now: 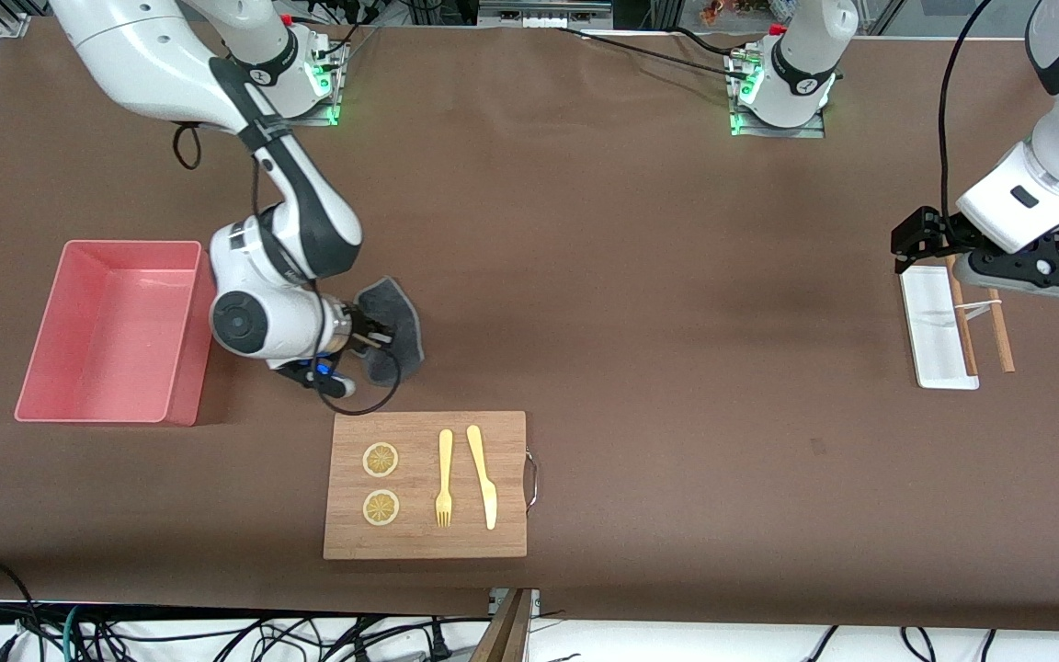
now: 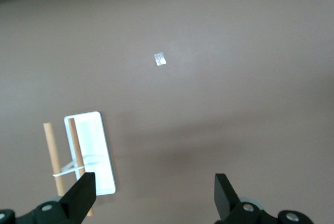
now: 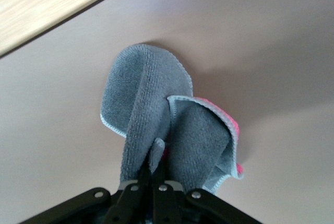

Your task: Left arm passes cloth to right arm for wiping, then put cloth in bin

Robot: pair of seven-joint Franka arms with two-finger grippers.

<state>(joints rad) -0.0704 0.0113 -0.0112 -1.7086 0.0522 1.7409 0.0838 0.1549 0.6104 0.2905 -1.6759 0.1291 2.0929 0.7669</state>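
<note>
The dark grey cloth (image 1: 392, 329) hangs folded from my right gripper (image 1: 371, 339), which is shut on it between the bin and the wooden cutting board. In the right wrist view the cloth (image 3: 156, 109) droops onto the brown table, a strip of its pink reverse showing, with my right gripper (image 3: 155, 174) pinching its upper fold. The salmon-pink bin (image 1: 88, 395) stands empty at the right arm's end of the table. My left gripper (image 1: 916, 241) waits open over the white tray at the left arm's end, nothing between its fingers (image 2: 81, 195).
A wooden cutting board (image 1: 511, 542) with two lemon slices, a fork and a knife lies nearer to the front camera than the cloth. A white tray (image 1: 932, 345) with two wooden sticks lies under the left gripper. A small silvery scrap (image 2: 160, 59) lies on the table.
</note>
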